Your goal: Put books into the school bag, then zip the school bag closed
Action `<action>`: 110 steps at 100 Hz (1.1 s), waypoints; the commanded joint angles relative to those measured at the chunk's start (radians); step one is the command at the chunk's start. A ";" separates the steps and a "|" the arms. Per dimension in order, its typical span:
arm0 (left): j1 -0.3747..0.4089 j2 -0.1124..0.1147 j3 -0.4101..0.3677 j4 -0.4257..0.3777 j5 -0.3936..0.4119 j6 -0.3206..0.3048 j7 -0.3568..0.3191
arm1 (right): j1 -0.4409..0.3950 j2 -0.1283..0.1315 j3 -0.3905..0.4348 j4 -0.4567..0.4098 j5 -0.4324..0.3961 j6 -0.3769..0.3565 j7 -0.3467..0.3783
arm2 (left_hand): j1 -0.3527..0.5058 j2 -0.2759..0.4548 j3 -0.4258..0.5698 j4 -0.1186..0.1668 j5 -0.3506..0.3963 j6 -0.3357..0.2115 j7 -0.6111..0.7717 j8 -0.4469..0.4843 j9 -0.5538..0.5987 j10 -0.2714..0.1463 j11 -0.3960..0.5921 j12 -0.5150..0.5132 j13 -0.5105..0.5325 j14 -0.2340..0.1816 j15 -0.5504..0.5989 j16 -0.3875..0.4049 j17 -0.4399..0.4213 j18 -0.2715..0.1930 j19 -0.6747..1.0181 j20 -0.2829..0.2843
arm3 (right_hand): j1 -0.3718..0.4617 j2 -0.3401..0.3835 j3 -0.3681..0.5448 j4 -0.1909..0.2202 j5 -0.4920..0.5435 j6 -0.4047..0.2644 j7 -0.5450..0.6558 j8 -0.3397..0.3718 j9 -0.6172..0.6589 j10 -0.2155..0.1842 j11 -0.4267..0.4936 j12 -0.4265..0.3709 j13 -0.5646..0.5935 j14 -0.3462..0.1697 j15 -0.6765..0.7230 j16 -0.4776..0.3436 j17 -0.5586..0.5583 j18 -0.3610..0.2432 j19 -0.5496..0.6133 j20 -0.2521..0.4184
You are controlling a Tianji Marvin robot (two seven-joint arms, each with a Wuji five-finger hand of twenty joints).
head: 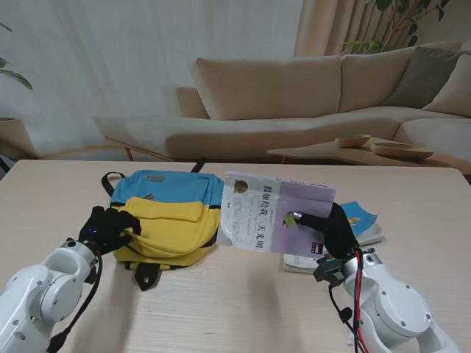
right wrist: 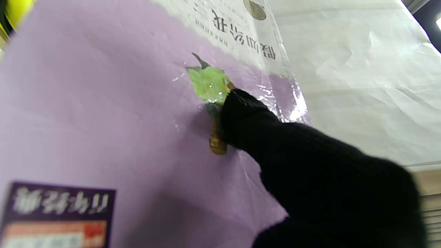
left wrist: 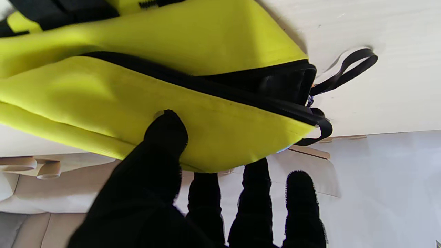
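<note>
On the table, only my right hand is gripping.
My left hand (head: 109, 227) is closing on the school bag's (head: 168, 217) yellow flap; my right hand (head: 329, 229) clamps the purple book (head: 274, 215), thumb on its cover.

The bag (head: 165, 220) is smooth matt cloth, yellow and blue, with black woven straps and a black zip (left wrist: 220, 89). The book (head: 276, 217) has a glossy purple-and-white paper cover under a crinkled clear film that catches the light. Both hands wear black knitted gloves, fuzzy on the fingers (left wrist: 299, 193). The worktop (head: 235, 309) is pale wood with a matt, fine grain.
</note>
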 commanded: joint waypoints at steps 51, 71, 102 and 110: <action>0.037 -0.034 -0.026 -0.169 -0.155 0.060 0.002 | -0.009 0.021 0.004 -0.043 -0.120 0.205 0.116 | 0.089 0.018 0.007 0.002 0.091 0.035 0.098 0.183 0.480 0.133 0.298 0.285 0.412 0.199 0.457 0.181 0.291 0.182 0.570 0.076 | 0.133 0.073 0.124 0.018 0.163 -0.129 0.167 0.020 0.056 0.065 0.039 -0.010 0.134 0.088 0.108 0.032 0.190 0.018 0.162 0.046; 0.063 -0.050 -0.027 -0.201 -0.205 0.086 0.074 | -0.003 0.031 -0.027 -0.048 -0.165 0.278 0.146 | 0.076 -0.006 0.067 -0.012 0.100 0.073 0.096 0.167 0.545 0.139 0.334 0.193 0.484 0.222 0.474 0.164 0.352 0.220 0.594 0.095 | 0.135 0.062 0.139 0.015 0.165 -0.115 0.180 0.002 0.058 0.079 0.043 -0.015 0.179 0.100 0.111 0.015 0.242 0.035 0.168 0.020; 0.082 -0.068 -0.036 -0.236 -0.292 0.103 0.133 | 0.023 0.032 -0.120 -0.042 -0.216 0.384 0.141 | 0.087 0.013 0.047 -0.014 0.077 0.169 0.099 0.059 0.601 0.155 0.246 0.114 0.528 0.241 0.447 0.128 0.374 0.239 0.602 0.110 | 0.136 0.054 0.147 0.013 0.167 -0.111 0.186 -0.006 0.061 0.083 0.048 -0.022 0.195 0.102 0.110 -0.003 0.266 0.044 0.174 -0.007; 0.084 -0.069 -0.036 -0.244 -0.307 0.102 0.131 | 0.041 0.026 -0.150 -0.036 -0.213 0.419 0.120 | 0.092 0.019 0.043 -0.014 0.071 0.176 0.108 0.065 0.599 0.155 0.242 0.111 0.525 0.240 0.446 0.126 0.371 0.238 0.600 0.110 | 0.137 0.053 0.149 0.013 0.166 -0.108 0.186 -0.007 0.061 0.083 0.049 -0.023 0.197 0.102 0.109 -0.005 0.268 0.046 0.174 -0.012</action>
